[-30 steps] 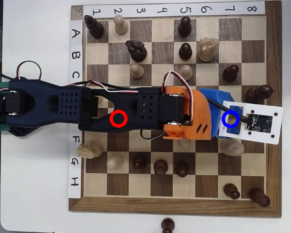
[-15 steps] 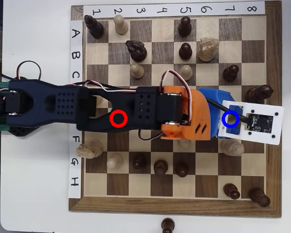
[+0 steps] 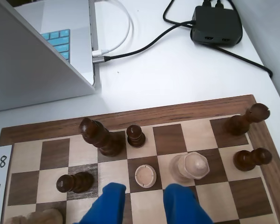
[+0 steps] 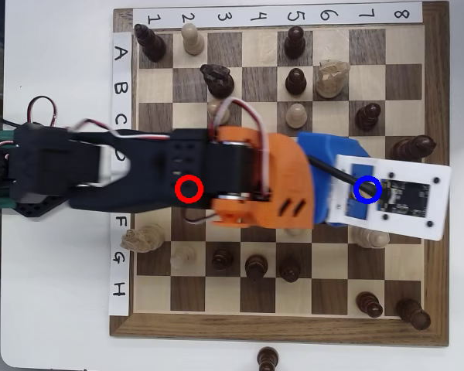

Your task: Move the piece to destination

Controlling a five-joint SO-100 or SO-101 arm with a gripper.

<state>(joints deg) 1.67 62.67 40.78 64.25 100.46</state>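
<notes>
The wrist view shows the piece [image 3: 145, 176], a cream rook, standing upright on a dark square [image 3: 152, 164] of the 7 row. My gripper [image 3: 145, 190] is open. Its two blue fingers [image 3: 109, 201] are raised well above the rook. In the overhead view the rook and the destination square are hidden under the gripper's white camera plate [image 4: 406, 197], and the blue ring [image 4: 356, 188] is drawn over that plate. The red ring [image 4: 189, 178] lies over the black arm.
Right of the rook stands a taller cream piece [image 3: 190, 167]. Dark pieces stand around it: a tall one [image 3: 102, 137], a pawn [image 3: 136, 136] and another [image 3: 74, 182] on the left. Beyond the board edge are a laptop [image 3: 37, 56] and a black box [image 3: 216, 24] with cables.
The arm has pulled back to the left in the overhead view, and the orange wrist and camera plate look larger, as if raised. The board pieces have not moved.
</notes>
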